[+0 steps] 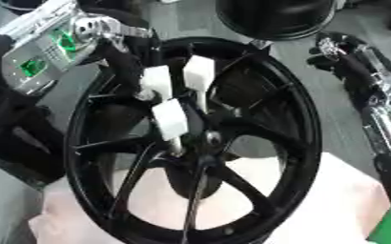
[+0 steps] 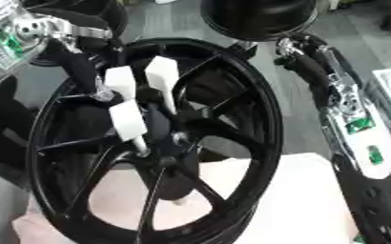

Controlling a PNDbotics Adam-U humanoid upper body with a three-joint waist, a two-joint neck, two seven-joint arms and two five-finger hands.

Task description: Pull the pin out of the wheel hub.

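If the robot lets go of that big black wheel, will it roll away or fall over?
The wheel lies flat, so it would probably not tip. It is round, but lying flat it would probably not roll. It looks stiff and probably heavy. The left hand reaches towards its hub.

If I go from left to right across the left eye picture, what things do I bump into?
Left arm → left hand beside white blocks at the hub → black wheel → right arm.

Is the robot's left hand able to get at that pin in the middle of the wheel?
Probably yes. The left hand already hangs over the black wheel with its dark fingers beside the white blocks at the hub, nothing between them. I can pick out the pin itself.
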